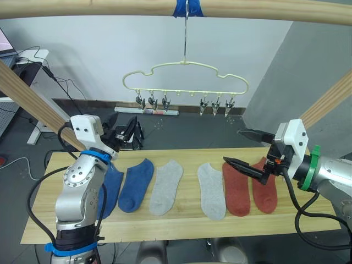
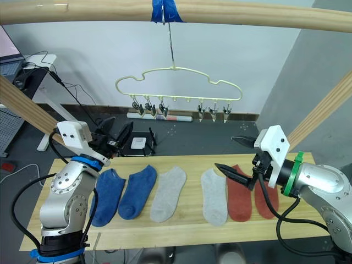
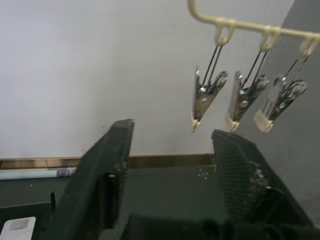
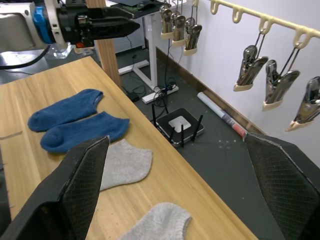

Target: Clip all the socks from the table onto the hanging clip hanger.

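Leftmost blue sock (image 1: 113, 190) half behind left arm

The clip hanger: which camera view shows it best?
The left eye view: the whole clip hanger shows there, hook to all six clips, hanging from the pole. The right eye view shows it equally whole. The left wrist view shows three clips close up; the right wrist view shows six clips and part of the bar.

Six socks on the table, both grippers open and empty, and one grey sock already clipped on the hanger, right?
Not quite: no sock is clipped yet. In the left eye view the clip hanger hangs bare, and all six socks lie on the table. The left gripper and right gripper are open and empty.
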Motion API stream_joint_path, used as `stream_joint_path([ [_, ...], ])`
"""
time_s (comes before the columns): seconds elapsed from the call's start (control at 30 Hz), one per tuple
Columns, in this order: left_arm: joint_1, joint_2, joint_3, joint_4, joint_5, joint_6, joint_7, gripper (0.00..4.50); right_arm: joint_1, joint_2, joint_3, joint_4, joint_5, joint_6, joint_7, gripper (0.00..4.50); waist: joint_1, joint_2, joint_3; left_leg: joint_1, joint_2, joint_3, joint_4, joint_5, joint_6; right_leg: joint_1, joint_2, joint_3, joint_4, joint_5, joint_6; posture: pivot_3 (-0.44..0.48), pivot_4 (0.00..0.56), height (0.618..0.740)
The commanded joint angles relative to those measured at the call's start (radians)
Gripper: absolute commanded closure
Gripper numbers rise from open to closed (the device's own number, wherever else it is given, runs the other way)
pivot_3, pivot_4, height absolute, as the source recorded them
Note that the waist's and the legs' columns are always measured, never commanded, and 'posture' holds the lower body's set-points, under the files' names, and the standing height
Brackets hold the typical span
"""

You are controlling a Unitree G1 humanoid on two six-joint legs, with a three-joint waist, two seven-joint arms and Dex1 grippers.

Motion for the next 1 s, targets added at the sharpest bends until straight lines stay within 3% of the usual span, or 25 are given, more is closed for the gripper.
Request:
stream_joint_path([
  [0.03,-0.035,-0.010,-0.009,0.014,0.016,-0.052,0.003,2.33,-0.003,-0.019,-0.030,-0.051,0.030,-0.001,-0.007,0.00,0.000,-0.001,0.009,0.000,0.000,0.000,0.000,0.000,0.000,0.000,0.000,0.000,0.000,0.000,0.000,-0.216,0.349,0.740],
  [0.4,-0.132,-0.049,-0.055,0.133,0.050,-0.148,-0.017,2.33,-0.011,-0.046,-0.024,-0.067,0.062,-0.009,-0.006,0.00,-0.002,-0.001,0.015,-0.007,0.000,-0.001,0.000,0.000,0.000,-0.007,0.000,-0.002,0.000,0.000,0.000,-0.230,0.355,0.740],
  [1.0,-0.192,-0.070,-0.052,0.146,0.051,-0.186,0.008,2.33,-0.009,-0.048,-0.025,-0.062,0.084,-0.037,0.007,0.00,-0.002,-0.002,0.018,-0.012,0.000,0.001,0.000,0.000,0.000,-0.014,0.000,0.000,0.001,0.000,0.001,-0.230,0.356,0.740],
])
